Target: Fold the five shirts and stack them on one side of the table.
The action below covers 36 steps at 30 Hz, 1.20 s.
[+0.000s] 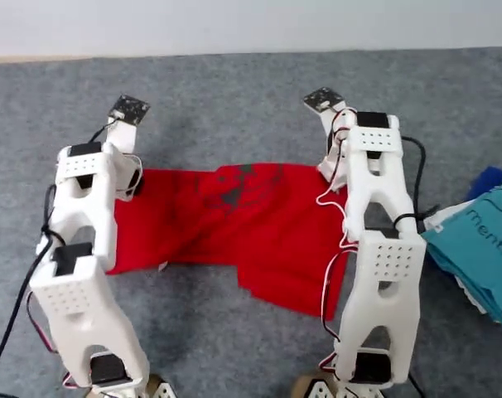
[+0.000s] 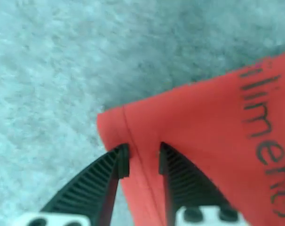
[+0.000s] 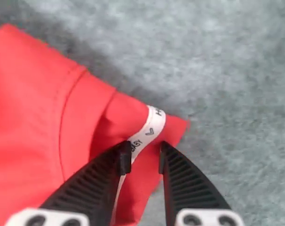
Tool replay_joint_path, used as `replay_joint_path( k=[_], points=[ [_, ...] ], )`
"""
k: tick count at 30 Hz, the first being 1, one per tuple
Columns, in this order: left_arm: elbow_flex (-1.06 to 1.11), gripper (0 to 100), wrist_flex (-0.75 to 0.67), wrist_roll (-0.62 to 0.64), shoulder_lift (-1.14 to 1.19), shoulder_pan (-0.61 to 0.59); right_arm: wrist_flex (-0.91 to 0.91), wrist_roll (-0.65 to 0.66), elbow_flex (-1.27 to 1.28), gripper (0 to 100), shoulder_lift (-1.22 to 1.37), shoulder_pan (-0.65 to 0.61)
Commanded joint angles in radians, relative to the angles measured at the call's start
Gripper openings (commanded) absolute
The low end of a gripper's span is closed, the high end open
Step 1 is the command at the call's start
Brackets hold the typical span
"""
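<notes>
Count of items on the grey worktop (image 1: 234, 99): one red shirt (image 1: 251, 224), two arms, and one pile of cloth on the right arm's side.

Red shirt: lies spread in the middle of the worktop, between the two arms; one dark print (image 1: 238, 186) shows near its far edge; its near edge is uneven, hanging lower toward the right arm.

Left pincer (image 2: 140, 160): part open at the red shirt; both ribbed fingers stand apart at one hemmed corner of the cloth, with the fabric not clamped between them.

Right pincer (image 3: 142, 157): part open at the red shirt at the opposite end; the fingers stand apart at a folded corner that carries one white label (image 3: 149, 129); the label runs down between the fingers.

Pile: one teal garment (image 1: 483, 245) lies on top; one blue garment (image 1: 493, 181) shows just behind it; pale cloth edges show beneath; the number of layers cannot be told. The pile is well apart from the red shirt.
</notes>
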Motion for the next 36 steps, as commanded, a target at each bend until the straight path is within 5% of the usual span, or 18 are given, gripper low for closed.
replay_joint_path(
  k=[1, 6, 18, 28, 36],
  points=[
    [-0.154, 7, -0.014, 0.008, 0.054, -0.035, 0.024, 0.037, -0.1, 10.3, 0.007, 0.048],
    [-0.369, 6, 0.041, 0.008, 0.183, -0.074, 0.062, 0.06, -0.158, 10.3, 0.013, 0.061],
    [-0.951, 7, 0.542, 0.008, 0.262, -0.041, 0.271, 0.055, -0.347, 10.3, 0.005, 0.018],
    [-0.845, 7, 0.397, 0.012, 0.388, -0.038, 0.292, 0.052, -0.423, 10.3, 0.068, -0.11],
    [-0.921, 7, 0.331, 0.012, 0.497, -0.049, 0.282, 0.054, -0.439, 10.3, 0.216, -0.042]
  ],
)
